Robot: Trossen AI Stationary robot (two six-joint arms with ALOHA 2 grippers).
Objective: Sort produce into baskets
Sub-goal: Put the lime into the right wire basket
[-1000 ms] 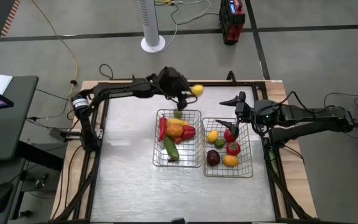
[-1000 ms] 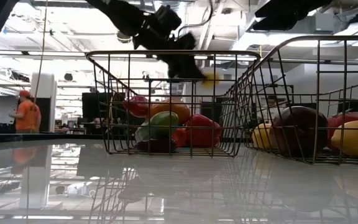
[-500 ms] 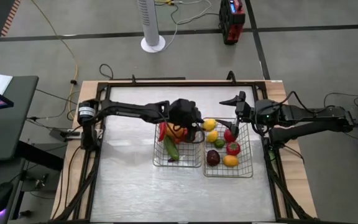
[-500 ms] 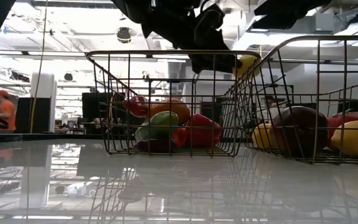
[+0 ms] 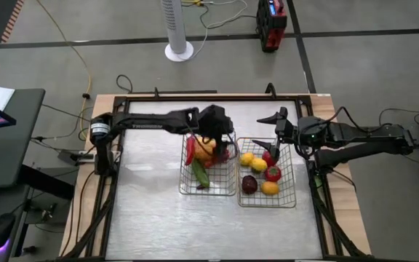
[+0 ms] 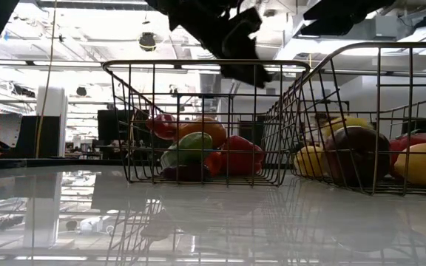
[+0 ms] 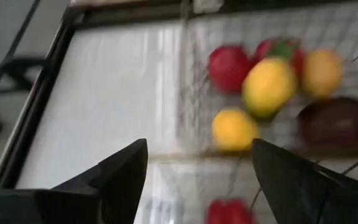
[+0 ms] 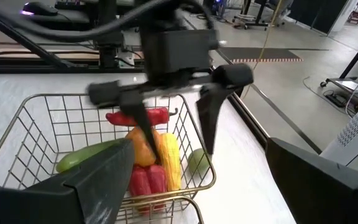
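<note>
Produce (image 5: 259,165) in baskets (image 5: 267,201) (glossy white table (image 5: 148,196), bright workshop)

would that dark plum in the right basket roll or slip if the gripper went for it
The dark plum looks round and glossy, so it would probably slip between narrow fingers. It likely wouldn't roll far: it sits on the right basket mesh, close to an orange-yellow fruit. As small toy produce, probably light.

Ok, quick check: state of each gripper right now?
Left gripper: open, holding nothing, above the left silver wire-mesh basket.
Right gripper: open, empty, waiting at the right wire-mesh basket's far edge.
</note>
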